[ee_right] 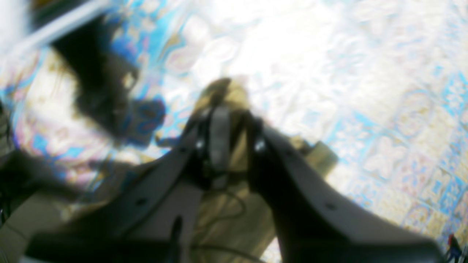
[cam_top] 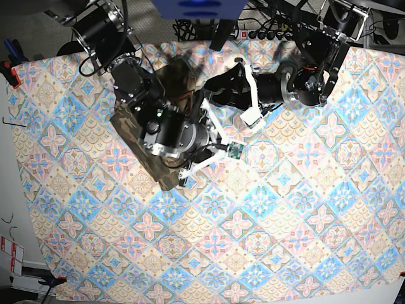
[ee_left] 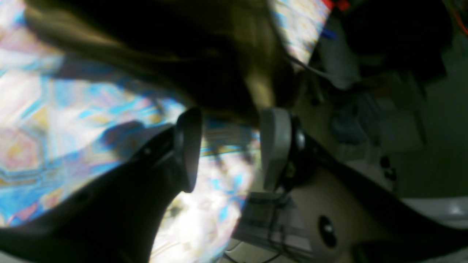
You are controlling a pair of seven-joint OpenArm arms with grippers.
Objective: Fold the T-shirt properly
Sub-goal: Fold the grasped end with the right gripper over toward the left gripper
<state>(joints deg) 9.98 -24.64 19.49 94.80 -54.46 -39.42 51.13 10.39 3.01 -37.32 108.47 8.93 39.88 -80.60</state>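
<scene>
1. Shirt (cam_top: pixel 136 130): camouflage T-shirt in olive, brown and tan lies bunched on the far left part of the desk (cam_top: pixel 266 221), which is covered by a patterned cloth of blue, pink and tan tiles. The right arm hides much of it in the base view.
2. Right gripper (ee_right: pixel 230 120): jaws stand narrow and pinch a fold of tan shirt cloth; the wrist view is blurred, but cloth shows between and above the fingertips. In the base view this arm sits directly over the shirt.
3. Left gripper (ee_left: pixel 230 146): jaws stand partly apart with nothing between them. Dark, blurred shirt cloth hangs just above the fingertips; contact cannot be told.
4. Left arm in the base view reaches in from the far right toward the shirt's upper edge.
5. Shirt shape: crumpled, not laid flat; collar and sleeves cannot be made out.
</scene>
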